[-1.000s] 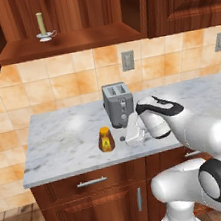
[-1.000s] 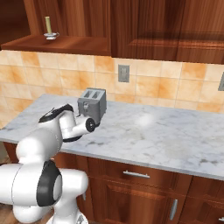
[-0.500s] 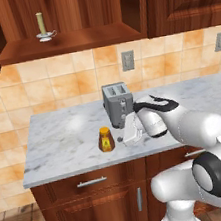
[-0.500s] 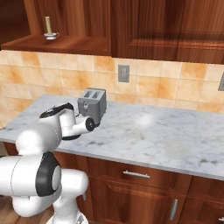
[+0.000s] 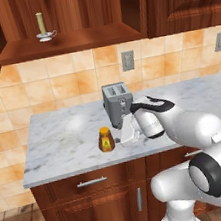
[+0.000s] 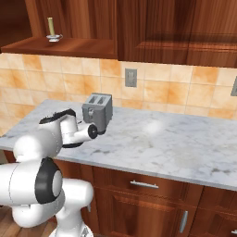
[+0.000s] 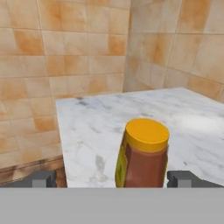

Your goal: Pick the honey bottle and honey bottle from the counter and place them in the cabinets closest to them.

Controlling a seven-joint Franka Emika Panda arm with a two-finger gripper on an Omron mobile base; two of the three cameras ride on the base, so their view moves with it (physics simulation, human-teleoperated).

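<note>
**Honey bottle sitting just ahead of the fingers**

Gripper (image 7: 111, 178) is spread wide, nothing clamped. The honey bottle (image 7: 142, 153) stands upright on the marble counter (image 7: 87, 122) just beyond the two fingertips (image 7: 43, 178), off toward the right one. Toaster (image 5: 117, 104) just behind the hand.

A silver two-slot toaster (image 5: 117, 104) stands upright on the white marbled counter (image 5: 61, 140), back near the orange-tan tiled wall (image 5: 62, 82). Two grey outlet plates are set into those tiles, one (image 5: 127, 59) just above and to the right of the toaster, the other (image 5: 219, 41) far along the wall. A pale candle in a small white holder (image 5: 43, 30) stands on a wooden ledge above, and a base drawer under the counter carries a silver handle (image 5: 95, 182)
</note>
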